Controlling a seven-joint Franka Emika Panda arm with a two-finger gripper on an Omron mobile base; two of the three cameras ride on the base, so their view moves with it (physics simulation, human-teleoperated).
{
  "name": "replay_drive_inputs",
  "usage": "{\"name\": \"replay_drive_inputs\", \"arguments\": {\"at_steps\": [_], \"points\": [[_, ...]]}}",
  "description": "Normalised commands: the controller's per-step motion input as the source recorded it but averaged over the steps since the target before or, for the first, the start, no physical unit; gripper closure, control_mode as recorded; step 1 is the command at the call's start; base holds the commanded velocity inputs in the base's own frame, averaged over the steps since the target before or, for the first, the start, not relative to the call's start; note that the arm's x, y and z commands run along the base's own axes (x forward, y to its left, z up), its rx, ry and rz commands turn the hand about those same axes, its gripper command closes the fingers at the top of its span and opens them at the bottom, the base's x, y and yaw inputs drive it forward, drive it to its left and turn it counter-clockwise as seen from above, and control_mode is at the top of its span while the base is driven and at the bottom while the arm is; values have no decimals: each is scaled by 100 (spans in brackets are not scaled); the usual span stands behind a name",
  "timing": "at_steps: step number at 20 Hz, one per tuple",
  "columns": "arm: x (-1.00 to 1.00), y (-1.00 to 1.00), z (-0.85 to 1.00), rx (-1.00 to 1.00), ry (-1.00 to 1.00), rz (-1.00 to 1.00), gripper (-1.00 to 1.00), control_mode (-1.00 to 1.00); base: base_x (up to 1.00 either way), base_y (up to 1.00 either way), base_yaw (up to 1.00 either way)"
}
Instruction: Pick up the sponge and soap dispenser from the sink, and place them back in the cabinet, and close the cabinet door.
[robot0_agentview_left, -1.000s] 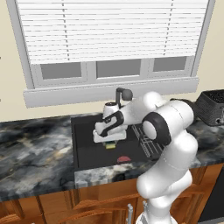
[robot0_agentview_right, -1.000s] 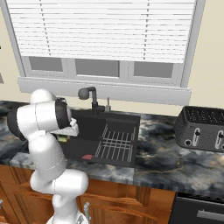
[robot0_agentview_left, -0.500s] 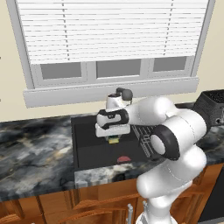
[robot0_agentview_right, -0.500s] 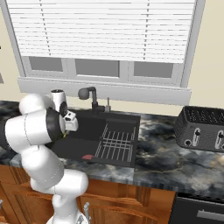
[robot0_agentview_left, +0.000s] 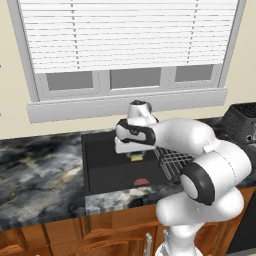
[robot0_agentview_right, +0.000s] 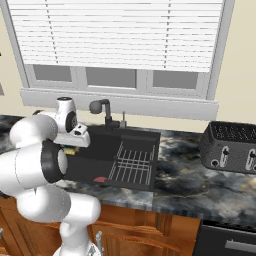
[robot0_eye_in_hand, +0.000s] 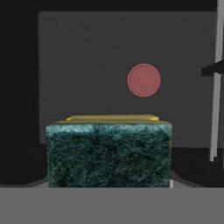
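Gripper: gripper (robot0_agentview_left: 134, 152) closed on the sponge (robot0_eye_in_hand: 108, 153); fingertips hidden behind it.
Sponge: green-and-yellow block, held above the sink (robot0_agentview_left: 102, 167).
Beyond: red disc (robot0_eye_in_hand: 144, 80) on the basin floor.
Surface: marbled dark counter (robot0_agentview_left: 40, 170).
Room: blinds-covered window (robot0_agentview_right: 115, 35).

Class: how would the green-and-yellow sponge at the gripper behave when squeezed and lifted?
The sponge probably squashes in the gripper: its green face looks fibrous. Likely light for its size. Blocky and flat-sided, it should not roll.

The sink (robot0_agentview_left: 105, 167) has open room on its left; the wire rack (robot0_agentview_right: 132, 163) fills its right side.
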Motion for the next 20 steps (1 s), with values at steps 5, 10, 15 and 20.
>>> {"name": "replay_drive_inputs", "arguments": {"at_steps": [5, 10, 15, 20], "points": [[-23, -22, 29, 0, 0, 0, 100, -100, 0, 0, 0], [-37, -31, 28, 0, -2, 0, 100, -100, 0, 0, 0], [-44, -36, 30, 0, -4, 0, 100, -100, 0, 0, 0], [-29, -35, 30, 0, -5, 0, 100, -100, 0, 0, 0]]}}
